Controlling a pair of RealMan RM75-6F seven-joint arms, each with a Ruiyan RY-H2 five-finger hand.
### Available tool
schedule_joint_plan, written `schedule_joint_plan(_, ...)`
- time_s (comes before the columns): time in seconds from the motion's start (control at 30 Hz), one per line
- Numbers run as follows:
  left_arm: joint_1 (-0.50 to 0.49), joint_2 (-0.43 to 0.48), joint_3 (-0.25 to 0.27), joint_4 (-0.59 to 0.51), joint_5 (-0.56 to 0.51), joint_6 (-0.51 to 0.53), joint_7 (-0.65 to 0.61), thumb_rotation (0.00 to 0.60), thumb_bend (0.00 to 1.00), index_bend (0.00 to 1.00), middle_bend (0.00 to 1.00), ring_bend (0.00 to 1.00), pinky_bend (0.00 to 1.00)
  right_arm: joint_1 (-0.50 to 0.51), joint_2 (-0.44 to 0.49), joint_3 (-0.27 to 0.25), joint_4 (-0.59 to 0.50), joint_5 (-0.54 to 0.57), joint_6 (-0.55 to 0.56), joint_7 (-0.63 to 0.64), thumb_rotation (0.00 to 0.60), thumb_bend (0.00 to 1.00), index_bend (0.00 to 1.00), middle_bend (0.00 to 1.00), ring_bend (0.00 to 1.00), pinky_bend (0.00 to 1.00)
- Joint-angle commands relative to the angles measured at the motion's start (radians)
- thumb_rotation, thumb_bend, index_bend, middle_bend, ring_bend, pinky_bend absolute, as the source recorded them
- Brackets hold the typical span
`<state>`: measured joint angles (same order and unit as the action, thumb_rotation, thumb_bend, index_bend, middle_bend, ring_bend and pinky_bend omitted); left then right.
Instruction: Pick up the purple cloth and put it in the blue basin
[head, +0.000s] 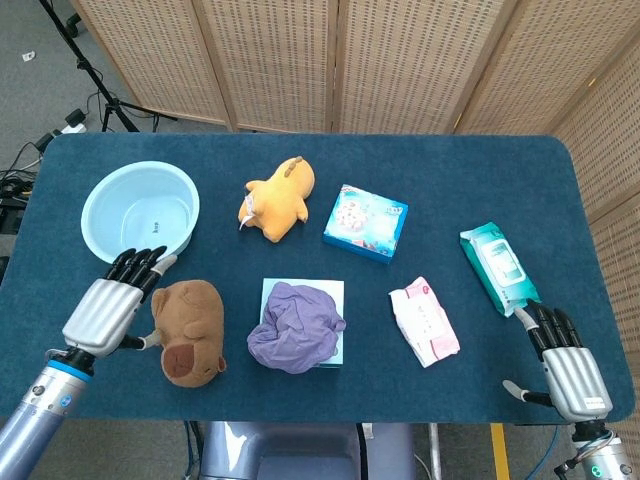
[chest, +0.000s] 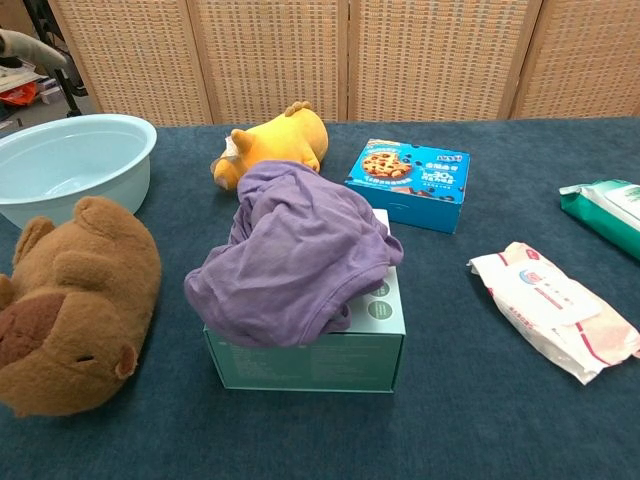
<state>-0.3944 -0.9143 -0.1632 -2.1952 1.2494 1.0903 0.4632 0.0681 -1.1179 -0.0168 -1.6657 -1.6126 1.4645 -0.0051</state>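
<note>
Right of left hand (head: 110, 308), prob. apart: purple cloth (head: 296, 326)

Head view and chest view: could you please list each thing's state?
purple cloth: crumpled on teal box
blue basin: upright, empty
brown plush: lying down
yellow plush: lying down
left hand: open, holding nothing
right hand: open, holding nothing

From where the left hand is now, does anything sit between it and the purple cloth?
Yes. The brown plush lies on the table directly between the left hand and the purple cloth, which is heaped on a teal box. Reaching over the plush looks necessary.
</note>
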Motion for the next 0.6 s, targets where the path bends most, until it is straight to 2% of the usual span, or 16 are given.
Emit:
schedule_joint_plan(0.03, -0.093, 0.008, -0.032, -0.044, -0.112, -0.079, 0.088, 0.600, 0.02, 0.00, 0.00, 0.00, 0.00, 0.001, 0.002, 0.000, 0.002, -0.002, 0.001, 0.010, 0.600, 0.00, 0.00, 0.00, 0.00, 0.00)
schedule_joint_plan(0.27, -0.254, -0.023, -0.048, -0.098, -0.333, -0.140, 0.252, 0.600, 0.02, 0.00, 0.00, 0.00, 0.00, 0.005, 0.008, -0.003, 0.003, -0.006, -0.005, 0.031, 0.600, 0.00, 0.00, 0.00, 0.00, 0.00)
schedule_joint_plan(0.6, -0.498, -0.170, -0.045, -0.104, -0.676, -0.117, 0.402, 0.600, 0.01, 0.00, 0.00, 0.00, 0.00, 0.007, 0.018, -0.010, 0.000, -0.018, -0.008, 0.050, 0.600, 0.00, 0.00, 0.00, 0.00, 0.00)
